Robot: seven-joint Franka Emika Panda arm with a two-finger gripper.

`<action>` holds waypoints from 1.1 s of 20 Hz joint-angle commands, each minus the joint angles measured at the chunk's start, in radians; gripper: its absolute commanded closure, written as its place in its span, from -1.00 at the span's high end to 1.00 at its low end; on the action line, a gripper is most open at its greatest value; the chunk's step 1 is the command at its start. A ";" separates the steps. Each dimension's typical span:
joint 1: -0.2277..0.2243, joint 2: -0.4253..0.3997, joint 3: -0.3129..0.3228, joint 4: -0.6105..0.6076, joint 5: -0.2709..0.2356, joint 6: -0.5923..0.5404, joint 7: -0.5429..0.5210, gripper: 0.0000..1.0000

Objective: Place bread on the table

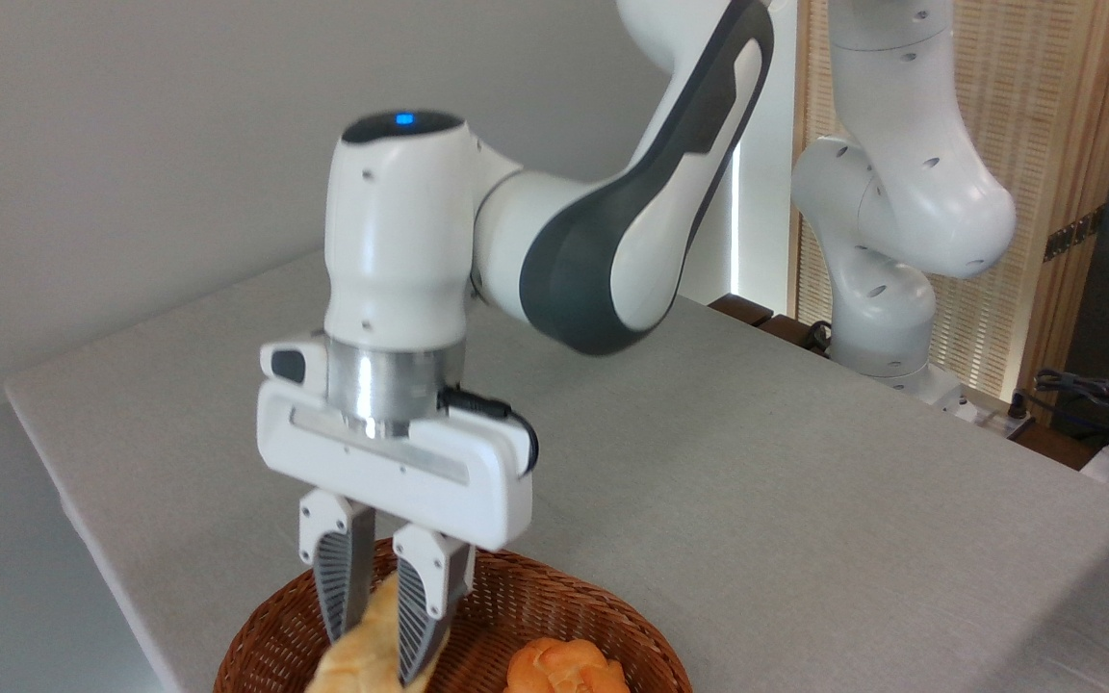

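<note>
Bread (367, 647): 1 pale golden roll, tilted w/ its upper tip between the 2 ribbed fingers (335, 577) of the gripper (376, 654). Fingers are drawn narrow and pinch the roll on both sides, so the gripper is holding it. The roll's lower end runs out of the bottom edge of the view; can't tell whether it touches the basket floor or hangs free. It sits over the basket (554, 602), not on the table.

Basket: 1, brown woven wicker, round, at the bottom centre, partly cut off by the frame edge. It rests on the near part of the table (757, 481), close to the table's left edge.

Buns: 1 small round orange bun (564, 669) lying inside the basket, right of the held roll & apart from the fingers.

Table: 1, large, light grey matte top, stretching back toward the wall and off to the right.

Arm (603, 260): 1 white & dark grey Panda, base out of view, elbow bent high, wrist pointing straight down over the basket. Blue light glows on top of the wrist housing. Black cable plugs into the gripper body on its right side.

Background: plain grey wall at left, slatted wooden screen (1065, 144) at right, some dark cables at far right edge.
</note>
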 commanded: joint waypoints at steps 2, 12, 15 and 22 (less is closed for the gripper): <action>-0.005 -0.103 -0.008 -0.013 0.003 0.010 -0.010 -0.02; -0.040 -0.260 -0.112 -0.018 0.005 -0.525 0.125 0.09; -0.080 -0.272 -0.112 -0.045 0.003 -0.626 0.150 0.10; -0.152 -0.246 -0.114 -0.102 0.005 -0.628 0.142 1.00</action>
